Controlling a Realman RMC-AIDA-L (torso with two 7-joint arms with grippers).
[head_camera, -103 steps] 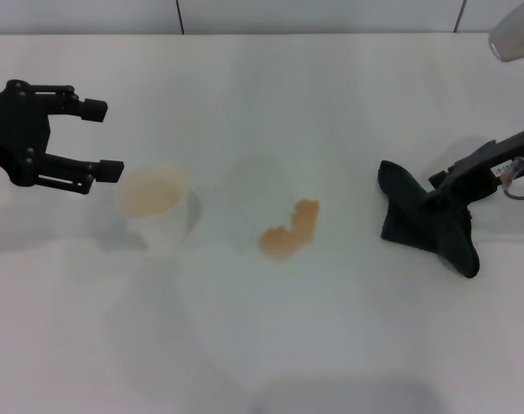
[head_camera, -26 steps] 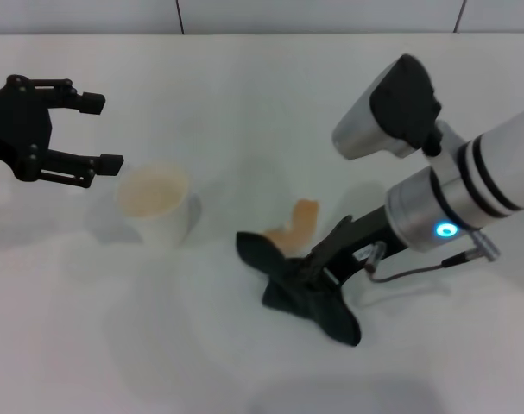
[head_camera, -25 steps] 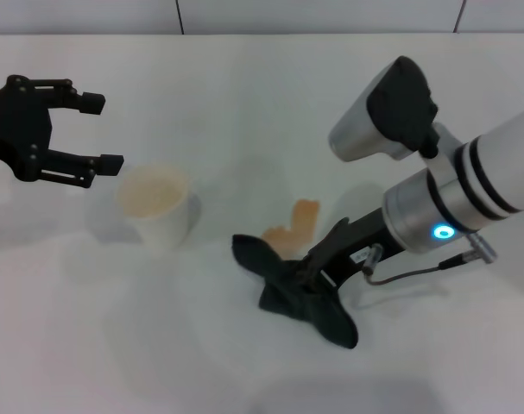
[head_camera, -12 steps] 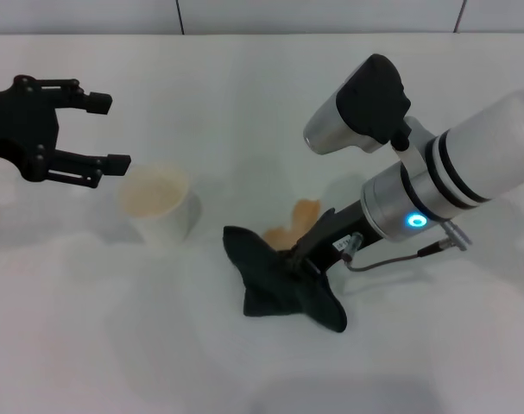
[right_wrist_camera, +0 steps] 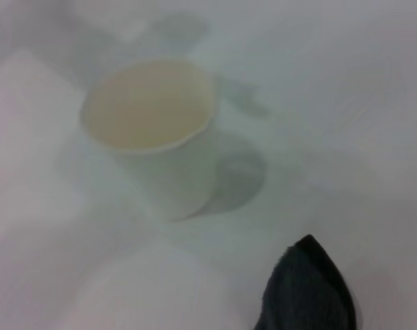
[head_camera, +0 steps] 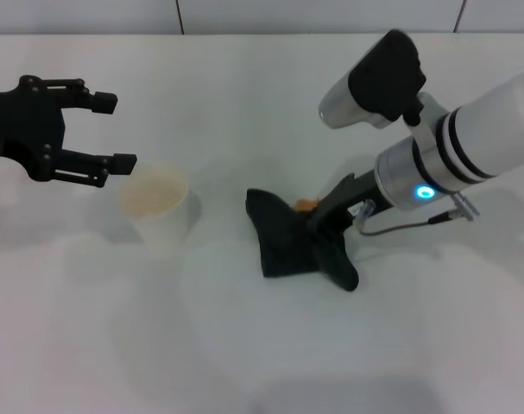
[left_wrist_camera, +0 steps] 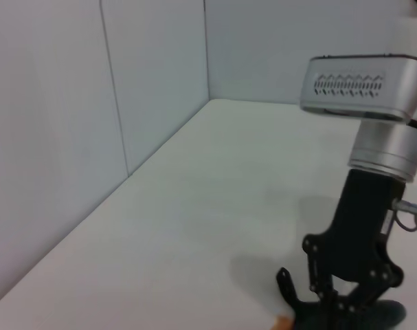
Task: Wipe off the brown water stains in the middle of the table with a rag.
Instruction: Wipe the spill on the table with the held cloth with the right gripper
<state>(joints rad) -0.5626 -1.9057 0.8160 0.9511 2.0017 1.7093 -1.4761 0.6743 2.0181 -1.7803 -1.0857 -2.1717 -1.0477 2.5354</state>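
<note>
Near the centre of the head view the soft, matte black rag (head_camera: pixel 294 241) with pointed corners lies spread flat on the broad, smooth white table (head_camera: pixel 244 345), pressed down by the right gripper (head_camera: pixel 326 226), whose black fingers are clamped on the cloth's right-hand part. The arm slants down from the upper right of the frame, a pose that seems chosen to keep the cloth pinned to the tabletop as it wipes. Of the brown water stains (head_camera: pixel 306 205), only a small orange-brown sliver shows at the rag's upper edge, just beside the gripper; the rest appears to be under the cloth, so the wipe looks well under way. A white paper cup (head_camera: pixel 155 204) with a pale tan inside stands left of centre, apart from the rag. The left gripper (head_camera: pixel 106 129) hovers at the upper left above the cup's rim, fingers spread wide and holding nothing, apparently kept clear of the wiping.
</note>
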